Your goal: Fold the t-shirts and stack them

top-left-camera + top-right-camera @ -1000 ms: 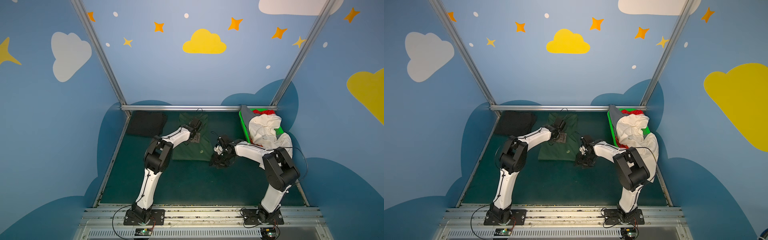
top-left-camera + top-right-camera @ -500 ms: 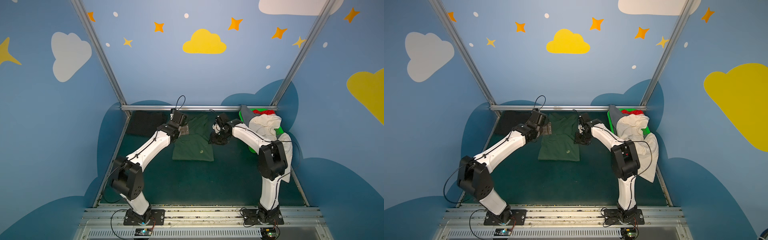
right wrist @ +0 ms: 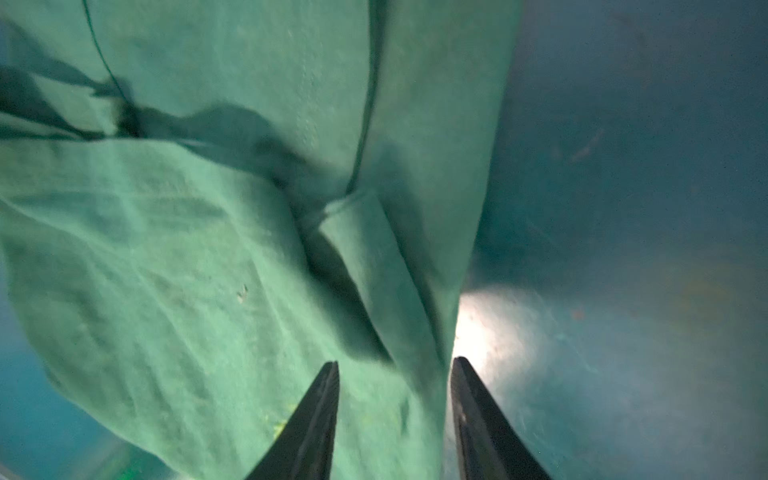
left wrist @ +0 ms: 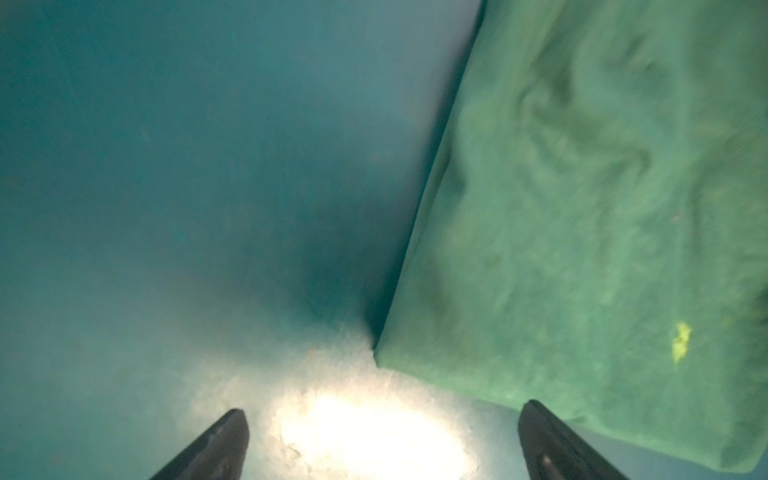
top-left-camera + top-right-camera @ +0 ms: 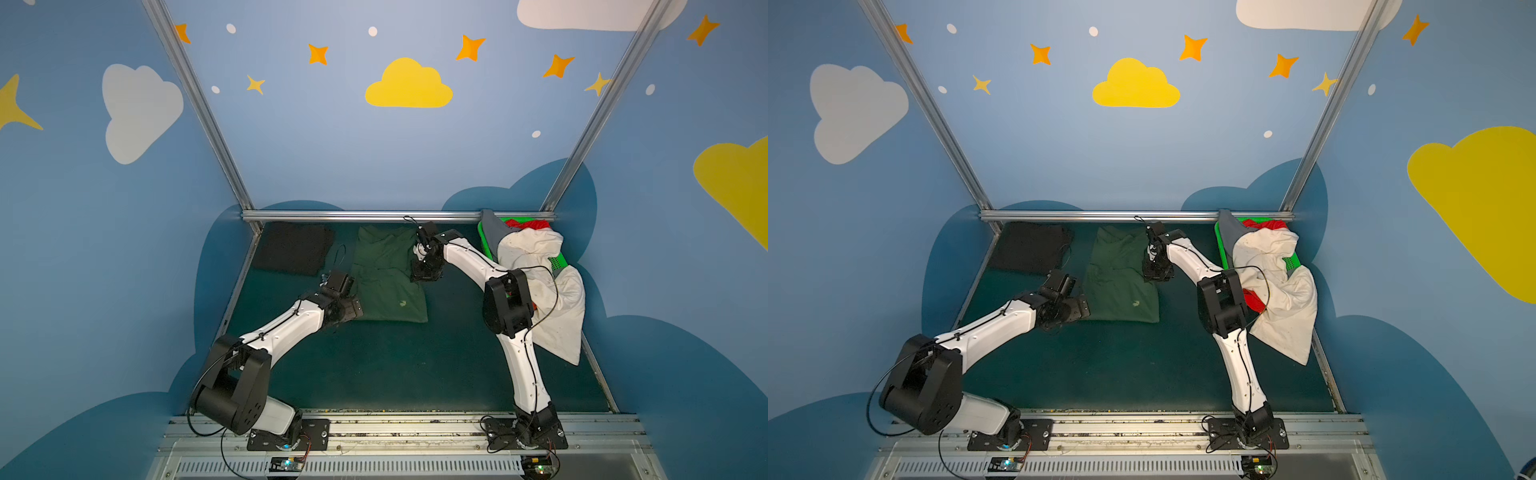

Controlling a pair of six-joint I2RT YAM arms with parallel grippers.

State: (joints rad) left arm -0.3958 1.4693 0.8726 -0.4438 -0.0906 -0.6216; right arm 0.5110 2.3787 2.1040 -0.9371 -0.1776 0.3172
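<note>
A dark green t-shirt (image 5: 386, 291) (image 5: 1121, 291) lies flat as a long strip at the middle back of the table. My left gripper (image 5: 353, 309) (image 5: 1081, 309) hovers open at its near left corner; in the left wrist view the gripper (image 4: 382, 415) has bare mat between its fingers and the shirt (image 4: 582, 208) beside them. My right gripper (image 5: 424, 272) (image 3: 395, 363) stands open astride the shirt's right edge (image 3: 419, 291); cloth lies in the gap, unpinched. A folded black t-shirt (image 5: 293, 249) lies at the back left.
A bright green mesh basket (image 5: 557, 259) stands at the back right. A cream-white t-shirt (image 5: 544, 291) spills out of it, over the table's right edge, with red (image 5: 528, 224) and grey (image 5: 492, 232) cloth behind. A metal rail (image 5: 374, 216) bounds the back.
My left gripper has drawn back from the shirt's far left side to its near left corner. My right gripper shifted a little left onto the right edge and its jaws have narrowed.
</note>
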